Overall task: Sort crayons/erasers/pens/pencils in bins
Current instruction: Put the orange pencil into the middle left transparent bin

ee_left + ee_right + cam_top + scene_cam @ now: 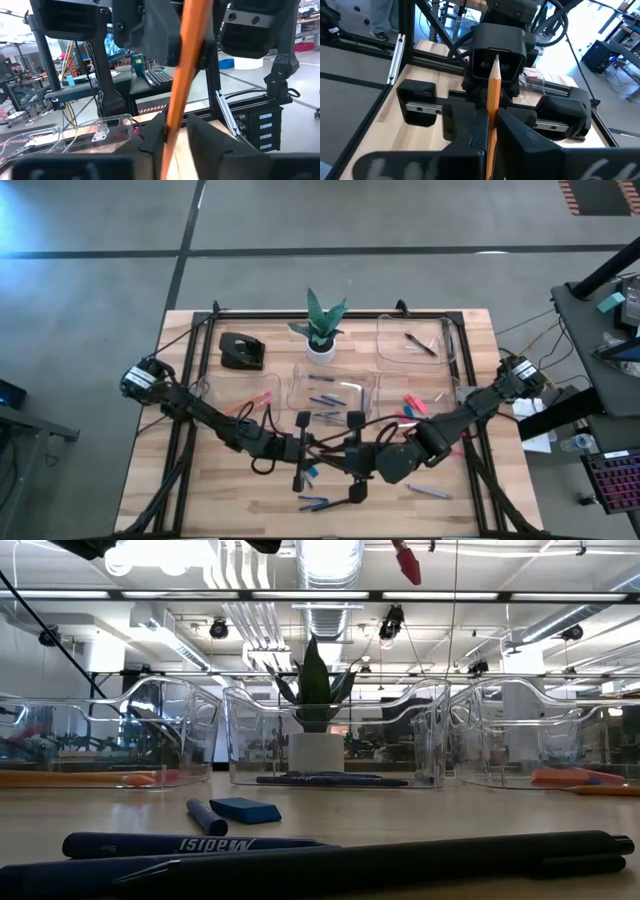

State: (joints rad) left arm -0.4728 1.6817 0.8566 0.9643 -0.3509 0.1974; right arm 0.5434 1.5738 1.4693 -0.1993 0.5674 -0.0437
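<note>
Just in front of the plant pot (320, 347), the middle bin (333, 392) holds what look like blue pens (322, 397). Both the left end effector (302, 448) and the right end effector (354, 454) clamp one pencil (493, 95).

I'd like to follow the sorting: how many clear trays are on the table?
4: one at the back right, one in the middle before the plant, one to its left, one to its right. No more show.

My left wrist view cuts off the lower end of the orange pencil (185, 70). At six o'clock, the low view's edge cuts off the nearest pen (330, 865).
</note>
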